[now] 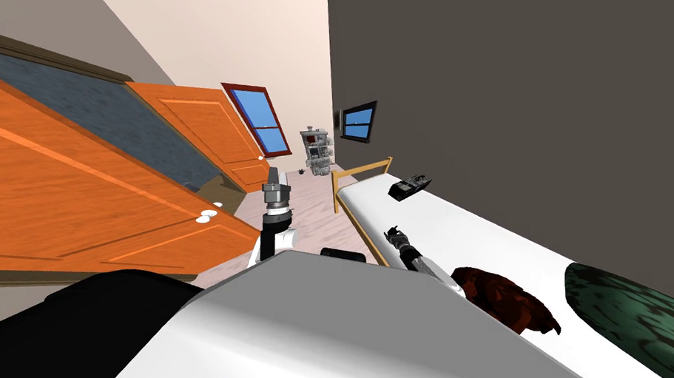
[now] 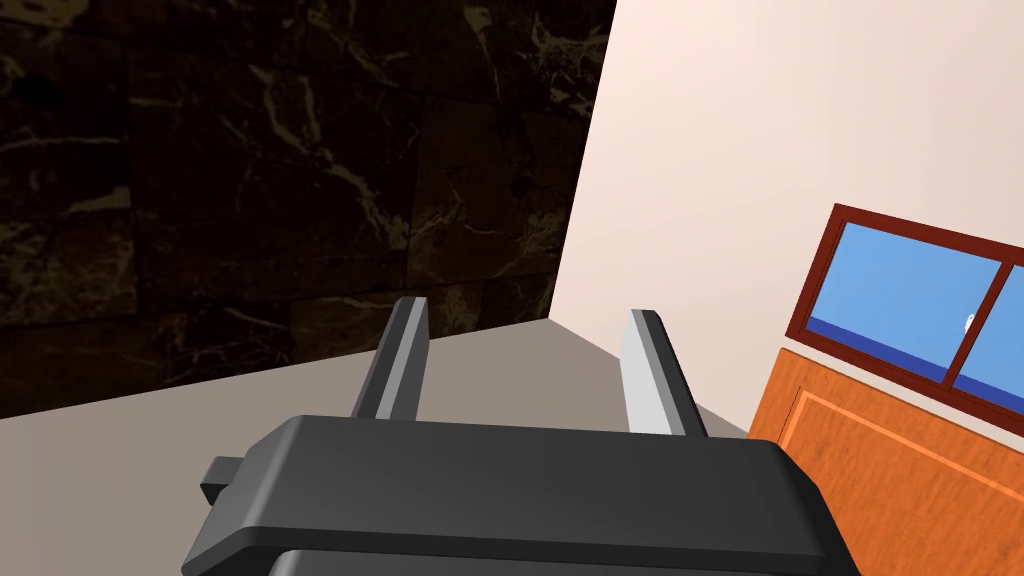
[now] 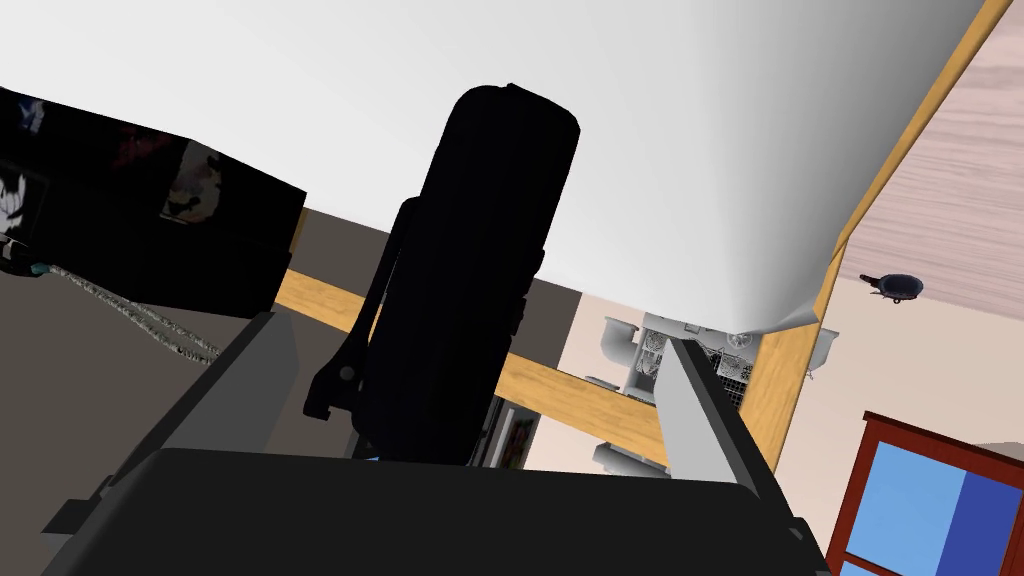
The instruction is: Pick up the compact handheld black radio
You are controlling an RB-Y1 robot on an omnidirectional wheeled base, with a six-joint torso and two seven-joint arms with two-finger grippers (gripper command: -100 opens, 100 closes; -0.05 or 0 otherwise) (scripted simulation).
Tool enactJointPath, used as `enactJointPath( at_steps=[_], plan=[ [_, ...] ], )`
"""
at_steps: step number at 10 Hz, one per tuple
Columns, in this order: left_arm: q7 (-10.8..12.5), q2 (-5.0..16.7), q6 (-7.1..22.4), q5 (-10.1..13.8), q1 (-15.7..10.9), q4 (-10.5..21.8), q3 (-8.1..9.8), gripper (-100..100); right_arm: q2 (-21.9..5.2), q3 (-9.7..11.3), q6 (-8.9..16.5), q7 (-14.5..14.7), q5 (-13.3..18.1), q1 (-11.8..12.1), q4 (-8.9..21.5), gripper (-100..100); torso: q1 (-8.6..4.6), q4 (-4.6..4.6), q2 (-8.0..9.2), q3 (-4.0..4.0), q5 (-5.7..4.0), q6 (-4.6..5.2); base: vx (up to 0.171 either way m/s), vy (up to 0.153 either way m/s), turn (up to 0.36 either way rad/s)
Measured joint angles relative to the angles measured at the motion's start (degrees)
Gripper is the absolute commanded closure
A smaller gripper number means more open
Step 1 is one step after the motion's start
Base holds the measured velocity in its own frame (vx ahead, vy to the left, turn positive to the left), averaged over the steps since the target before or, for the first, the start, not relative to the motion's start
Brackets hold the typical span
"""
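Head view has the right arm stretched over the white top (image 1: 471, 225) with the wooden frame, and a bigger black box (image 1: 409, 186) lying on that top further along, near its far end. What it doesn't give you is the close-up. The right wrist view puts the black radio (image 3: 470, 280) right between the right gripper (image 3: 475, 340) blades, over the white top. The blades are spread wide, with a clear gap on one side, so no squeeze on it. The left gripper (image 2: 528, 312) is up off to the side of the top, blades parted about a third of the frame, nothing in them.
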Motion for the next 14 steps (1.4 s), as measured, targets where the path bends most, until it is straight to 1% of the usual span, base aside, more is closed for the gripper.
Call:
enactJointPath(
  at_steps=[1,2,3,4,5,6,7,8,9,10,11,12,13,14],
  plan=[
    [0.0,0.0,0.0,0.0,0.0,0.0,0.00,0,-0.7,1.6,1.2,-1.7,1.5,-1.5,0.2,-100,-0.06,0.00,0.01,0.00,0.00,-0.01,-0.022,-0.052,-0.016],
    [0.0,0.0,0.0,0.0,0.0,0.0,0.00,0,-0.8,3.2,2.8,-3.3,3.1,-2.2,0.2,-100,-0.08,0.00,0.01,0.00,-0.02,0.00,-0.011,-0.030,0.006],
    [0.0,0.0,0.0,0.0,0.0,0.0,0.00,0,-0.7,3.9,3.6,-4.9,3.9,-2.5,0.4,-100,-0.02,0.00,-0.01,-0.01,0.00,0.00,-0.004,-0.007,0.002],
    [0.0,0.0,0.0,0.0,0.0,0.0,0.00,0,-0.9,4.3,4.0,-6.1,3.9,-2.5,0.2,-100,0.06,-0.01,-0.03,-0.02,0.02,0.00,-0.028,-0.036,-0.055],
    [0.0,0.0,0.0,0.0,0.0,0.0,0.00,0,-0.4,4.6,4.3,-7.6,6.7,-3.7,1.0,-100,-0.02,0.00,0.01,0.00,0.01,0.00,-0.028,-0.047,-0.015],
    [0.0,0.0,0.0,0.0,0.0,0.0,0.00,0,-1.1,6.0,5.4,-9.3,7.7,-4.6,0.8,-100,-0.06,0.01,0.02,0.01,0.00,0.00,-0.010,-0.029,0.010],
    [0.0,0.0,0.0,0.0,0.0,0.0,0.00,0,-1.4,7.6,7.0,-11.0,7.8,-4.9,0.4,-100,-0.01,0.00,-0.01,0.00,0.00,0.00,-0.023,-0.065,-0.049],
    [0.0,0.0,0.0,0.0,0.0,0.0,0.00,0,-2.7,10.2,9.3,-12.3,8.4,-6.5,-0.3,-100,-0.12,0.00,0.00,0.00,-0.01,0.00,-0.026,-0.061,-0.013],
    [0.0,0.0,0.0,0.0,0.0,0.0,0.00,0,-3.1,12.1,11.2,-13.8,9.8,-7.2,-0.4,-100,-0.11,0.00,0.02,0.01,-0.03,0.01,-0.014,-0.022,0.005],
    [0.0,0.0,0.0,0.0,0.0,0.0,0.00,0,-3.1,13.0,12.2,-15.5,10.7,-7.2,-0.4,-100,0.00,0.00,0.01,0.00,0.00,0.01,0.000,0.000,0.000],
    [0.0,0.0,0.0,0.0,0.0,0.0,0.00,0,-3.0,13.3,12.5,-16.9,11.0,-7.2,-0.3,-100,0.09,-0.01,-0.03,-0.02,0.02,0.00,-0.023,-0.032,-0.048],
    [0.0,0.0,0.0,0.0,0.0,0.0,0.00,0,-3.8,14.7,13.7,-18.6,12.5,-8.6,-0.3,-100,0.00,0.00,0.00,0.00,0.02,0.00,-0.026,-0.048,-0.017],
    [0.0,0.0,0.0,0.0,0.0,0.0,0.00,0,-4.3,16.7,15.6,-19.8,13.1,-9.4,-0.8,-100,-0.05,0.00,0.02,0.01,-0.01,0.00,-0.012,-0.028,0.007],
    [0.0,0.0,0.0,0.0,0.0,0.0,0.00,0,-4.3,17.6,16.6,-21.3,13.8,-9.6,-0.7,-100,0.00,0.00,0.00,0.00,0.00,0.00,-0.003,-0.011,0.001]
  ],
)
